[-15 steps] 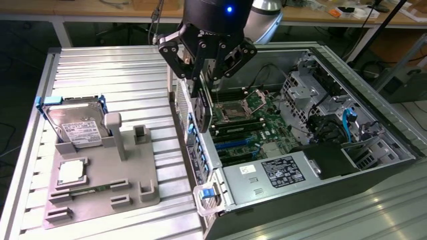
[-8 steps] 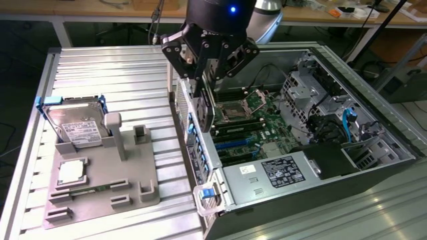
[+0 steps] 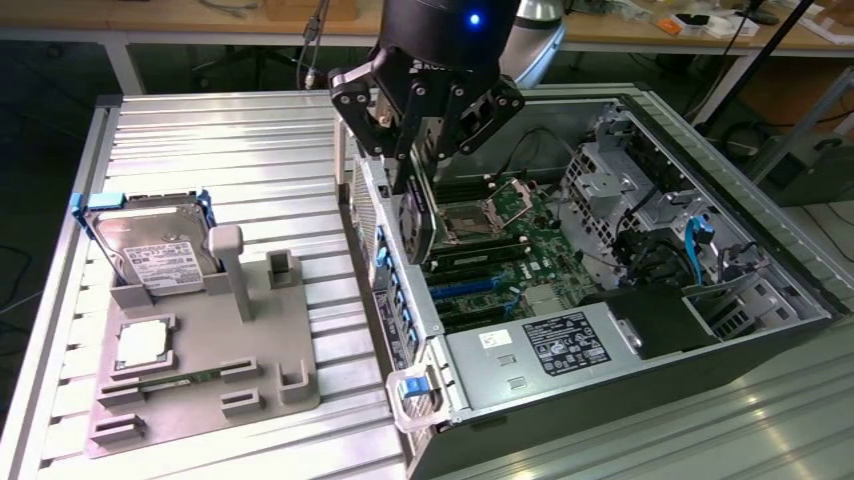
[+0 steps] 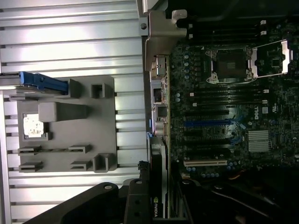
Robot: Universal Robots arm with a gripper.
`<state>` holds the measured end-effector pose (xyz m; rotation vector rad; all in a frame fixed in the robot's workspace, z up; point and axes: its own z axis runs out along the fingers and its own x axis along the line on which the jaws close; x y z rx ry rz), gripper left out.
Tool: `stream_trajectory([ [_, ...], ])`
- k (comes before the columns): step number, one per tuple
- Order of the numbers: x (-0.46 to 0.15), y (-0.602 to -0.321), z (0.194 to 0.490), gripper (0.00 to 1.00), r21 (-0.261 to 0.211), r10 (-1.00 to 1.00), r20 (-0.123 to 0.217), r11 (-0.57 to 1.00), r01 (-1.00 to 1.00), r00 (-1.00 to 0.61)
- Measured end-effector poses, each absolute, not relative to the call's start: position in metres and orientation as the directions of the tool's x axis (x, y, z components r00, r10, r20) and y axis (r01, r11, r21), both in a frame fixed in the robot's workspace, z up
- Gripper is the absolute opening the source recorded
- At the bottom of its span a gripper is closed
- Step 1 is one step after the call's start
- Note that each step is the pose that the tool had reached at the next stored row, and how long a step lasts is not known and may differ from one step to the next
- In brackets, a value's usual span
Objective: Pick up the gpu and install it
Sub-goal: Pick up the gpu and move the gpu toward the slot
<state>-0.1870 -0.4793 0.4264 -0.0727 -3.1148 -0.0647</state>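
The gpu (image 3: 422,215) hangs edge-on, a thin dark card, over the open computer case (image 3: 787,290), just inside the case wall nearest the grey fixture. My gripper (image 3: 418,160) is shut on its top edge. The card's lower end is above the motherboard (image 3: 521,240), beside the CPU socket and short of the blue expansion slot (image 3: 467,288). In the wrist view the gpu (image 4: 158,182) runs along the case's port wall, with my gripper (image 4: 159,205) around it. The blue slot (image 4: 210,123) and a white slot (image 4: 205,162) lie bare beside it.
A grey fixture plate (image 3: 267,350) on the ribbed table at the exterior view's left holds a hard drive (image 3: 160,255) with blue rails, a CPU (image 3: 143,342) and a memory stick (image 3: 180,378). The power supply (image 3: 561,345) and drive cage (image 3: 614,170) crowd the case.
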Motion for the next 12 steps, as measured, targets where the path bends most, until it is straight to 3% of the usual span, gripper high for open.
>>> stream_trajectory([
  [12, -0.1774, -0.4791, 0.4264, 0.27, 0.041, 0.046, 0.026, 0.998, 0.047, -0.999],
])
